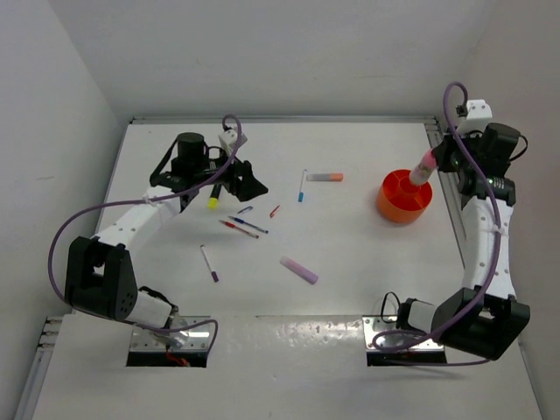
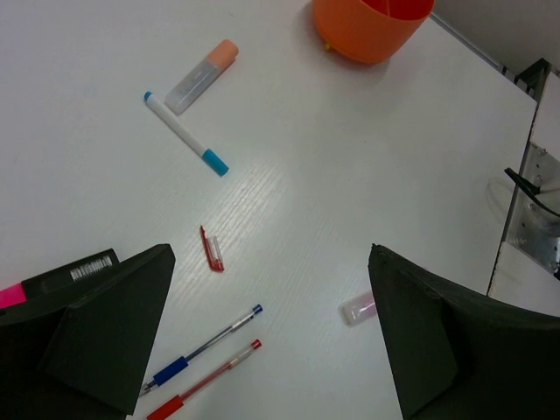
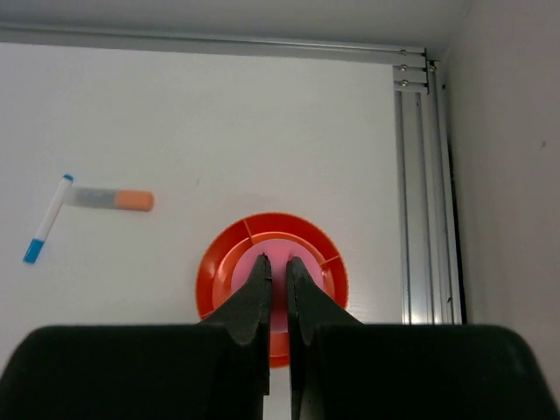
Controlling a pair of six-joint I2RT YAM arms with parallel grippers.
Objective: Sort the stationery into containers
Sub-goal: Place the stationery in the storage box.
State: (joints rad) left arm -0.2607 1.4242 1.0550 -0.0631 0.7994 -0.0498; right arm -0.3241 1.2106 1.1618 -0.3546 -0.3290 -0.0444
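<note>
a flat white table [image 1: 367, 254] sits boxed in by plain white walls [image 1: 262, 52] at the back and both sides, with a metal rail [image 3: 424, 175] along its right edge.

one orange bowl [image 1: 404, 199], split into compartments, stands near the right edge. the right gripper [image 3: 276, 262] hangs over its middle with its fingers pressed together. a pink-and-white marker [image 1: 422, 168] hangs from the fingertips above the bowl.

the left gripper [image 2: 271, 262] is spread wide over the table's left half, holding nothing, with one yellow marker [image 1: 213, 199] just beside it.

loose on the table lie:
- one orange-grey marker [image 2: 201, 77], touching one white pen with blue ends [image 2: 185, 133]
- one small red clip [image 2: 212, 249]
- one small blue piece [image 1: 244, 210]
- one blue pen [image 2: 201, 348] and one red pen [image 2: 206, 378] side by side
- one purple pen [image 1: 209, 262]
- one lilac marker [image 1: 299, 269]

all of these lie well apart from the bowl.
</note>
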